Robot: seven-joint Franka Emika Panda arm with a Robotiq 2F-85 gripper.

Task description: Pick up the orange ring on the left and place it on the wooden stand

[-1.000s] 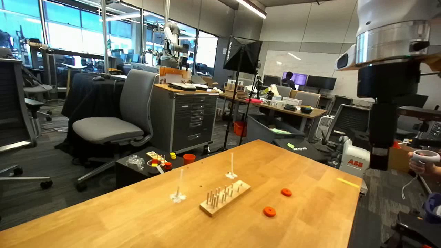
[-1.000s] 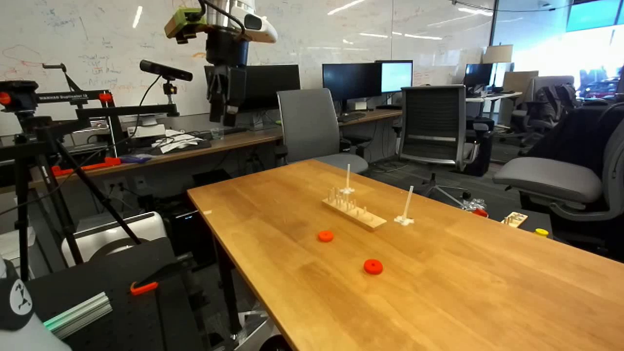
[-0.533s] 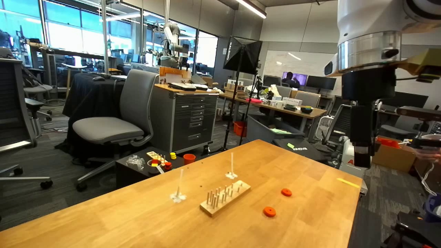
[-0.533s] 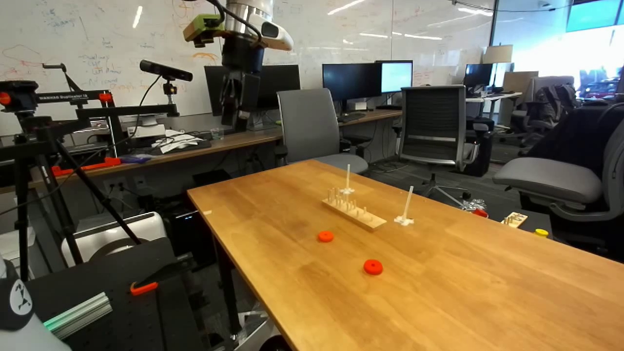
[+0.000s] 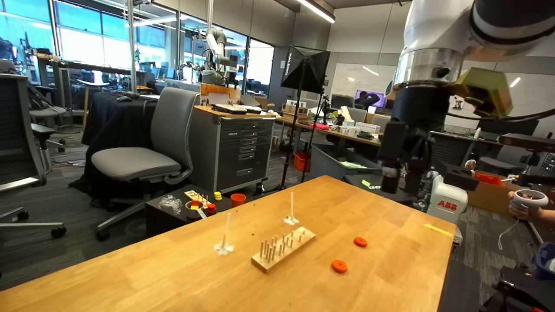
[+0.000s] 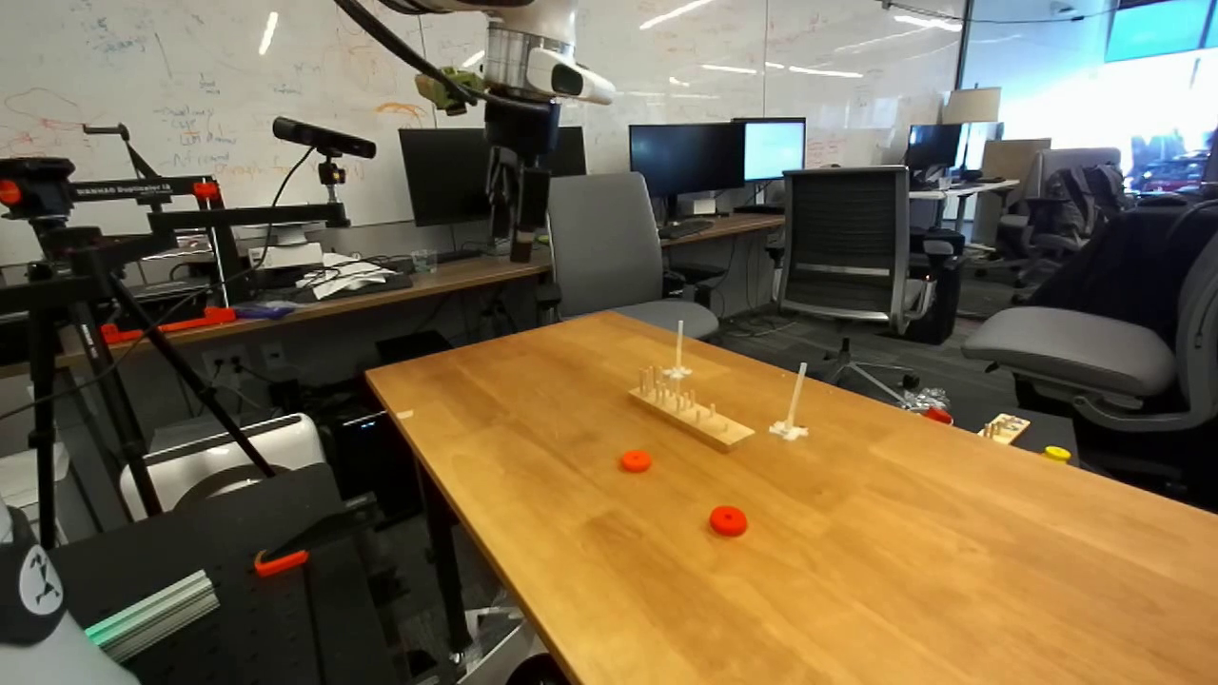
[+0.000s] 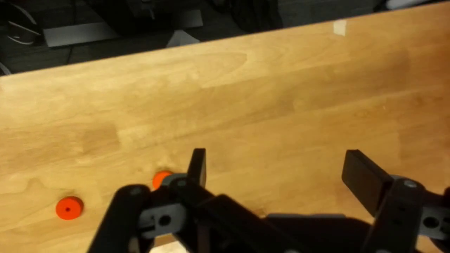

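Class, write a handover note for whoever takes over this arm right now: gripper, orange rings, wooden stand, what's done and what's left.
Gripper: open, jaws wide apart, holding nothing, raised above the table.
Orange ring to move: flat on the table, the left one in both exterior views; partly hidden behind the gripper in the wrist view.
Look-alike ring: also on the table, the right one in both exterior views; leave it.
Wooden stand: on the table, neither ring on it.
Done: no pick or placing yet.
Left: grasp the left ring, lift it, set it on the stand.
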